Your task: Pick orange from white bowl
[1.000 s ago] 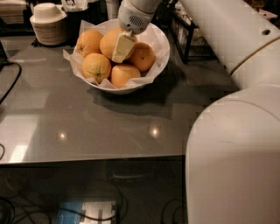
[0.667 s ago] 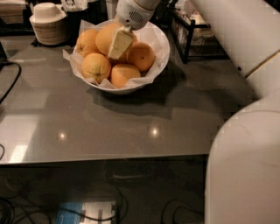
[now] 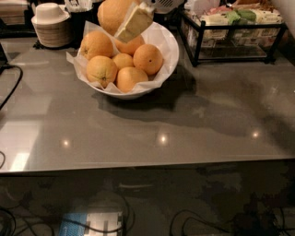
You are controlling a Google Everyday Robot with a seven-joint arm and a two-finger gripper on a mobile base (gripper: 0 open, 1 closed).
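Observation:
The white bowl (image 3: 168, 50), wide and lined with crinkled white paper, stands at the back of the grey table and holds several smaller oranges (image 3: 147, 59). The largest orange (image 3: 110, 14), paler yellow-orange, is at the top edge of the camera view, lifted above the bowl's back rim. My gripper (image 3: 126, 20) is shut on this orange; one pale finger (image 3: 134, 23) lies across its front. The other finger is hidden behind the fruit. The arm runs off the top of the view.
A stack of small off-white bowls (image 3: 50, 25) stands at the back left. A black wire basket (image 3: 233, 32) with packets stands at the back right. A dark cable (image 3: 11, 87) lies at the left edge. The table's front edge (image 3: 147, 163) crosses the lower half.
The gripper has risen with the largest orange, from among the others in the bowl to above the rim. The arm has left the right side of the view.

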